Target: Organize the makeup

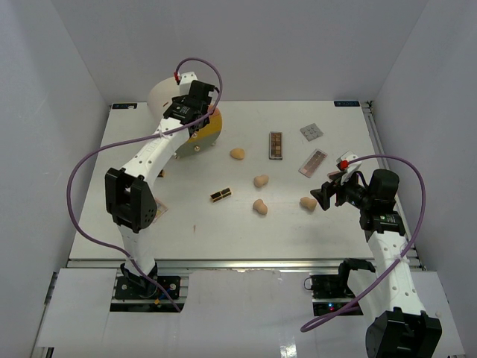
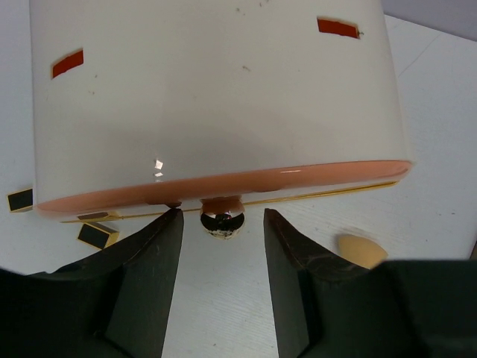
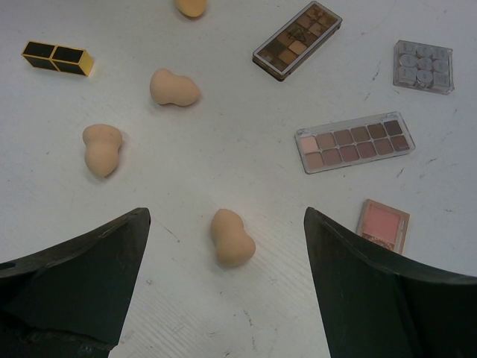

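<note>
Makeup [image 1: 261, 180] lies loose over the middle and right of the white worktop [image 1: 186, 231], none of it put away yet. Nearest, at the lower right of the top view, the right tool [image 1: 326, 195] hangs with its jaws spread wide and nothing in them. Its wrist view shows one tan sponge [image 3: 232, 237] lying untouched on the worktop, between and below the two fingers. Left of it and further up are three more sponges [image 1: 259, 207], all well apart, and a small black-and-gold compact [image 1: 220, 195] near the centre. The sponges are matte, waisted egg shapes that look soft enough to squash under a grip.

Further back, at the upper right, the pink palette [image 1: 313, 162], brown palette [image 1: 276, 145] and grey palette [image 1: 311, 131] each lie flat and apart.

Farthest, at the upper left, the left tool [image 2: 221, 224] is at the round cream drawer unit [image 2: 216, 97]. Its jaws stand partly open on either side of a shiny knob [image 2: 222, 221] under an orange-pink front, and they hold nothing.

The step in hand looks like opening a drawer to take the first sponge. Next, the left jaws would need to close squarely on the knob and pull straight out. The right tool would need to drop and pinch the sponge gently.
</note>
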Controlling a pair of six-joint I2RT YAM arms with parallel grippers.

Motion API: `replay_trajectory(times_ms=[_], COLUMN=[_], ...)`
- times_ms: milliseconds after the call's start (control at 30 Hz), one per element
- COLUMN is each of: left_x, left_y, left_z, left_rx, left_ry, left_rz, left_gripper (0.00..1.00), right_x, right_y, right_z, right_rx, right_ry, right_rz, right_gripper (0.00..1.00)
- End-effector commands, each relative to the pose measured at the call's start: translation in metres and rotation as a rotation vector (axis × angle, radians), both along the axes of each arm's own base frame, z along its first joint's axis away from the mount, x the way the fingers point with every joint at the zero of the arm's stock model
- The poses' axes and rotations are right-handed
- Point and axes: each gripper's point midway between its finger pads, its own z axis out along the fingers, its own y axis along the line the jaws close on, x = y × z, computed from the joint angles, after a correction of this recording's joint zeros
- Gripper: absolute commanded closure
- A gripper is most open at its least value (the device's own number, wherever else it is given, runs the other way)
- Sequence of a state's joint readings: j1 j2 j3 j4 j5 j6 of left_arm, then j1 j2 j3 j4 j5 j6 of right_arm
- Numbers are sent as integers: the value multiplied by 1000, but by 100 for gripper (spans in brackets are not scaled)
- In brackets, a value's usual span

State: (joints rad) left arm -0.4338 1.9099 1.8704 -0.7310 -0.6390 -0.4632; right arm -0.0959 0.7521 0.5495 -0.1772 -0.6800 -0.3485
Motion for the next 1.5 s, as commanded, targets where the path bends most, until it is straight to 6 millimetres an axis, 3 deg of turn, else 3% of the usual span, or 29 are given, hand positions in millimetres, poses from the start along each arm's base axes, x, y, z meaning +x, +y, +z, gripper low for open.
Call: replay_trajectory(times_ms=[0, 167, 267, 467, 633, 900, 1200, 1367, 1467], left_x=[7, 4, -2, -24, -50, -84, -98, -99, -100], left_y=[-5, -8, -10, -20, -40, -60, -71, -66, -66], left_z=[17, 15, 13, 4, 11, -3, 4, -3, 0], left_rx=[-48, -64, -93, -153, -201, -245, -261, -240, -247], left_ry=[-41, -32, -24, 4, -11, 10, -7, 0, -7], left_rz=[-15, -28, -40, -71, -118, -161, -188, -172, -168], left_gripper=[51, 63, 75, 82, 85, 85, 85, 76, 61], right_x=[6, 7, 7, 7, 7, 7, 7, 7, 7], right_y=[0, -1, -1, -1, -1, -1, -1, -1, -1], right_z=[19, 19, 19, 19, 19, 18, 18, 17, 17], right_rx=[-10, -12, -13, -13, -12, -11, -10, -11, -12], right_ry=[-71, -73, -72, -74, -73, -73, -70, -69, -71], right_rz=[1, -4, -6, -6, -6, -5, -3, -5, -5], right_gripper=[10, 10, 10, 10, 10, 10, 10, 10, 10])
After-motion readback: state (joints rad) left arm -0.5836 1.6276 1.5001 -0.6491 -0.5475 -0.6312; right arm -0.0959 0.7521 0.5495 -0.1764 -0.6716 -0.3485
